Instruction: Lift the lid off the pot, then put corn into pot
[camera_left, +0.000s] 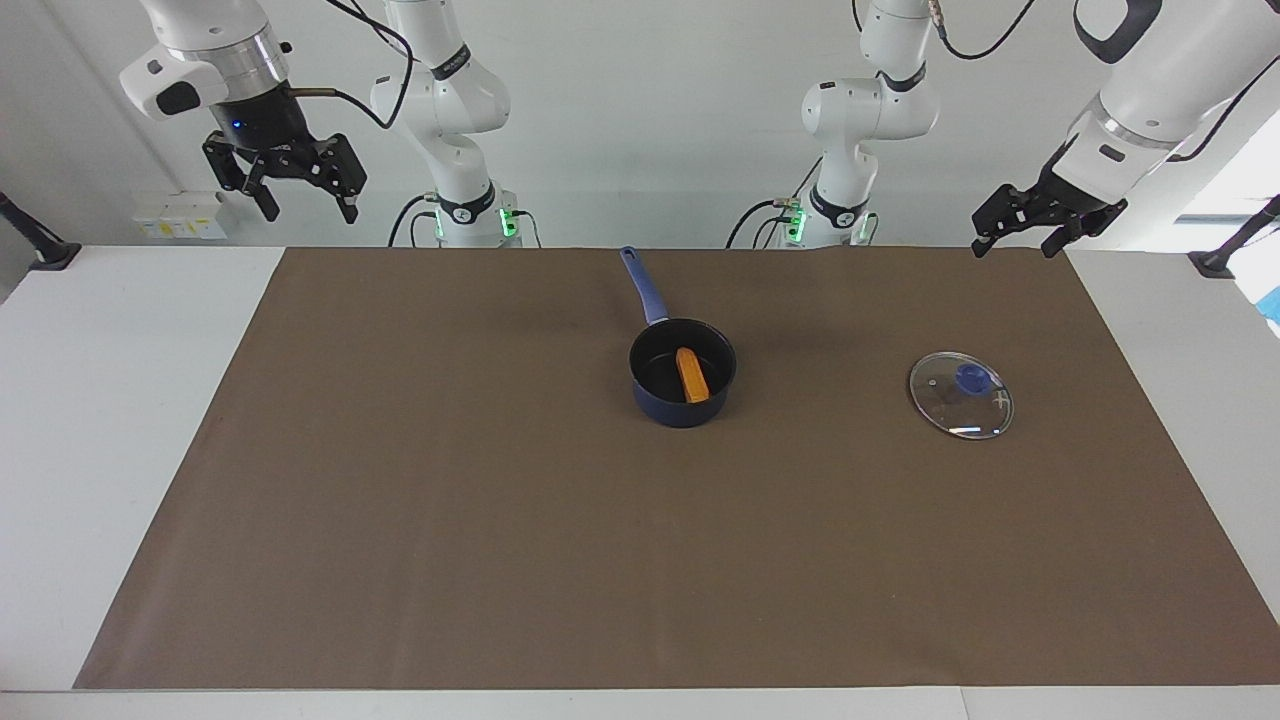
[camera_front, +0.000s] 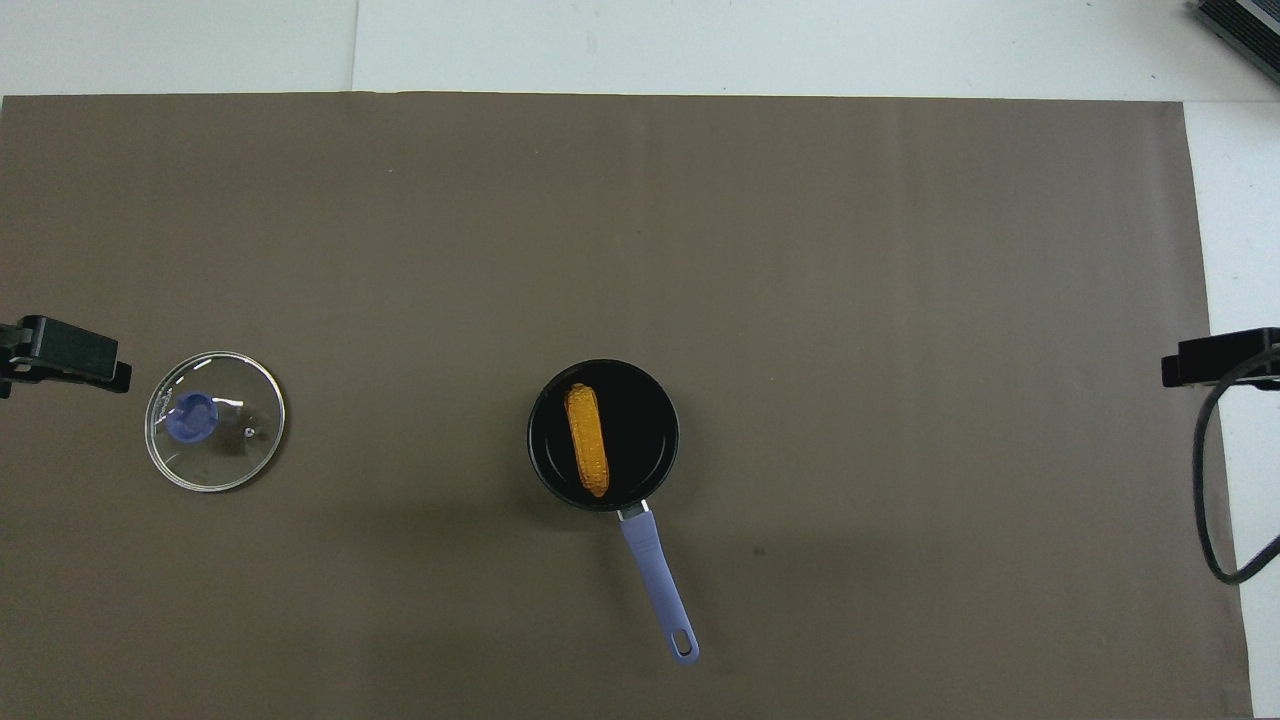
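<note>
The navy pot (camera_left: 672, 411) stands at the table's middle, uncovered, its handle pointing toward the robots. The orange corn (camera_left: 692, 375) lies inside it. Both show in the overhead view, the pot (camera_front: 655, 430) with the corn (camera_front: 587, 440) in it. The glass lid (camera_left: 961, 395) with its blue knob lies flat on the mat toward the left arm's end; it also shows in the overhead view (camera_front: 215, 421). My left gripper (camera_left: 1016, 240) is open and empty, raised over the mat's edge near its base. My right gripper (camera_left: 308, 207) is open and empty, raised high at the right arm's end.
A brown mat (camera_left: 500, 520) covers most of the white table (camera_left: 100, 400). Only the grippers' tips show in the overhead view, the left (camera_front: 65, 352) and the right (camera_front: 1215, 358), at the mat's two ends.
</note>
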